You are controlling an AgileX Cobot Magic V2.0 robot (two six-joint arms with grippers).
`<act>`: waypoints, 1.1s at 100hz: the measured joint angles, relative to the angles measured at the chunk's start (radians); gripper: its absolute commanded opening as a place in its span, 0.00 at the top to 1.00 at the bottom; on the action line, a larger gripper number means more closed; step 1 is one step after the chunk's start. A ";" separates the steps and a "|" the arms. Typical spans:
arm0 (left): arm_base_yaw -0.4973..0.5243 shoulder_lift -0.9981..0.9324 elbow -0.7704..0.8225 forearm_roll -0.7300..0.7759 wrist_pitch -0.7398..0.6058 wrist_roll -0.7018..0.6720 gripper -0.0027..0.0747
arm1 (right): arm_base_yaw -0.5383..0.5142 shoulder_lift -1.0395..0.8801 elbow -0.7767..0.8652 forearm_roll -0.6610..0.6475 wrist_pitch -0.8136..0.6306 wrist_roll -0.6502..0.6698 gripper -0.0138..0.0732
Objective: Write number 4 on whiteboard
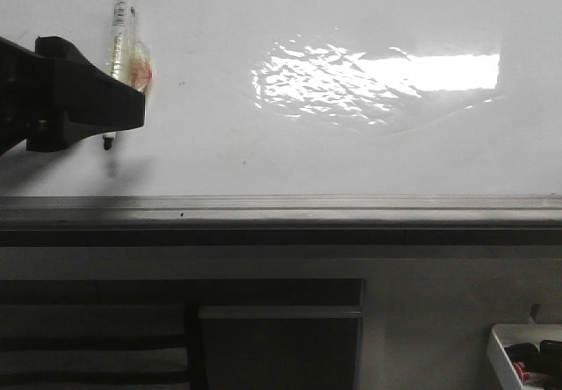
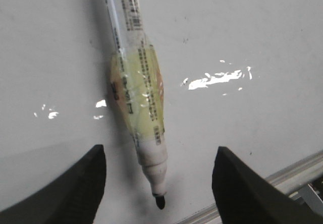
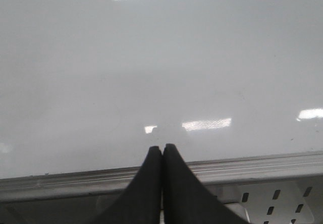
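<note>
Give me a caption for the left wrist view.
Open left gripper straddling an uncapped marker lying on the blank whiteboard.

Glossy smooth whiteboard (image 1: 351, 21), grey metal edge rail (image 1: 281, 207), tape-wrapped plastic marker (image 2: 141, 93)

Bright glare on whiteboard (image 1: 290, 144)

The whiteboard (image 1: 307, 153) is one big glossy white sheet with a bright glare patch well off to the right of the left gripper (image 1: 132, 109). A grey metal rail (image 1: 281, 210) runs along its near edge, just below that gripper. A marker (image 1: 121, 34) wrapped in yellowish tape sits between the gripper's fingers, black tip down by the rail; can't tell if the tip touches the board. No strokes on it, only a few tiny dark specks.
</note>
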 measured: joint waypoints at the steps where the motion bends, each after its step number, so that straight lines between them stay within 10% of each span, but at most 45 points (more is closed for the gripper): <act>1: 0.000 0.003 0.000 0.000 -0.003 0.000 0.42 | 0.000 0.000 0.000 0.000 0.000 0.000 0.91; 51: -0.002 0.075 -0.004 -0.003 -0.072 0.000 0.43 | 0.021 0.000 0.000 0.000 0.000 0.000 0.91; 79: -0.002 0.083 -0.004 -0.008 -0.059 0.000 0.99 | 0.039 0.000 0.000 0.008 0.000 0.000 0.91; 110: -0.002 0.083 -0.004 0.037 -0.052 0.000 0.99 | 0.360 0.046 -0.004 0.013 0.007 0.000 0.91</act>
